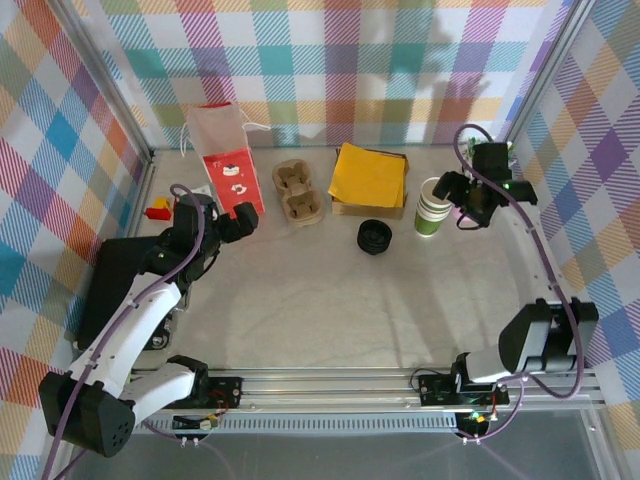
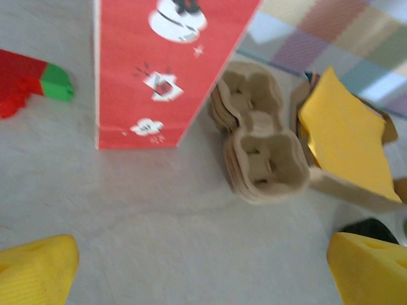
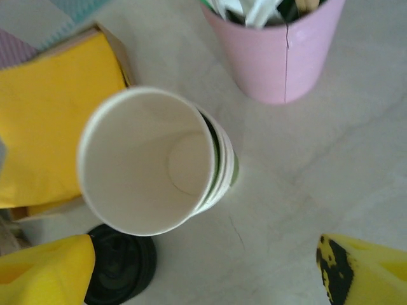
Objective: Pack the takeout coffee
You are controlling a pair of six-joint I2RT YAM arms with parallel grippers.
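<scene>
Standing upright right of centre in the top view, the green paper cup (image 1: 432,207) was uncapped, its cream inside facing up. Nested rims at its mouth suggested more than one cup. The black lid (image 1: 374,237) lay flat on the table (image 1: 330,300) to the cup's lower left, near but not touching it.

The right gripper (image 1: 458,196) hung just right of the cup. In the right wrist view its yellow fingers (image 3: 44,270) sat wide apart in the bottom corners, touching nothing, with the cup at centre and a pink cup (image 3: 283,57) at upper right.

The left gripper (image 1: 235,222) was at the left, jaws likewise spread and empty, below a red bag (image 1: 228,165). A pulp carrier (image 1: 298,190) and yellow napkins (image 1: 370,177) lay between the bag and the cup.
</scene>
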